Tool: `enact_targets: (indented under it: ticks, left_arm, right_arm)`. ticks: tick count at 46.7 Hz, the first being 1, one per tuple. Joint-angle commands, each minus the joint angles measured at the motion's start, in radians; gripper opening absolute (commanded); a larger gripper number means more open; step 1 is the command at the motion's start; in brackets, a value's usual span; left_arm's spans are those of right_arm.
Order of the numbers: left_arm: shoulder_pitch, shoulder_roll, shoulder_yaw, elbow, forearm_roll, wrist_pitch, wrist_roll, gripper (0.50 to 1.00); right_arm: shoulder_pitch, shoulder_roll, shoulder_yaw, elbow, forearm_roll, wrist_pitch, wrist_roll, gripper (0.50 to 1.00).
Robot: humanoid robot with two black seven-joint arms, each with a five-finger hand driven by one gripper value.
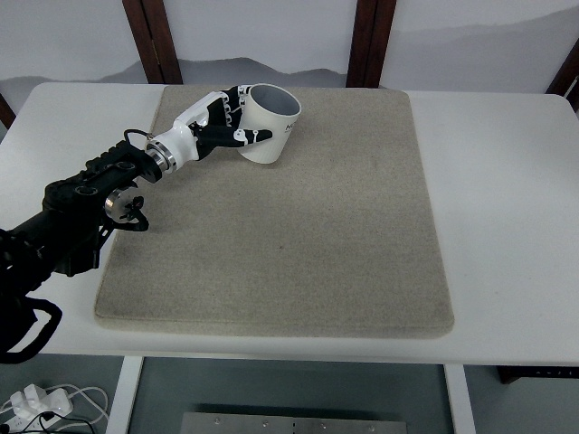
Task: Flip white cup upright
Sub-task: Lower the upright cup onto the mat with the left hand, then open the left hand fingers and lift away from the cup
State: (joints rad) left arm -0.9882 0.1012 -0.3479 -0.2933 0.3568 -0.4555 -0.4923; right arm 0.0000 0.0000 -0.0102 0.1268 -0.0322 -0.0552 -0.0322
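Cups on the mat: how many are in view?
1. The white cup sits at the mat's far edge, tilted, gripped by the left hand. None appear hidden.

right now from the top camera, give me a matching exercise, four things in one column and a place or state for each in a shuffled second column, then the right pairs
Things:
1. white cup
2. left robot hand
3. beige mat
4. white table

Places or states:
A. lies flat on the tabletop, covering its middle
B. reaches in from the left edge, fingers wrapped on the cup's side
C. stands out bare to the right of the mat
D. sits at the mat's far edge, tilted, its open mouth showing

Pairs: 1-D, 2-B, 3-A, 4-C
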Motion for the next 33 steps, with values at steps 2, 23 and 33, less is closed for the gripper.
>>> enact_targets:
  ticks: [2, 23, 33]
  left_arm:
    - [0.0, 0.0, 0.0, -0.003, -0.001, -0.002, -0.008, 0.887]
    - [0.002, 0.0, -0.002, -0.003, -0.002, -0.002, -0.038, 0.994]
    - [0.002, 0.003, -0.002, -0.007, -0.01, -0.008, -0.063, 0.996]
  right_arm:
    - [0.0, 0.0, 0.001, 0.001, 0.0, 0.0, 0.0, 0.952]
    - [0.0, 0.0, 0.0, 0.001, 0.0, 0.0, 0.0, 0.952]
    - [0.0, 0.0, -0.001, 0.001, 0.0, 0.0, 0.0, 0.952]
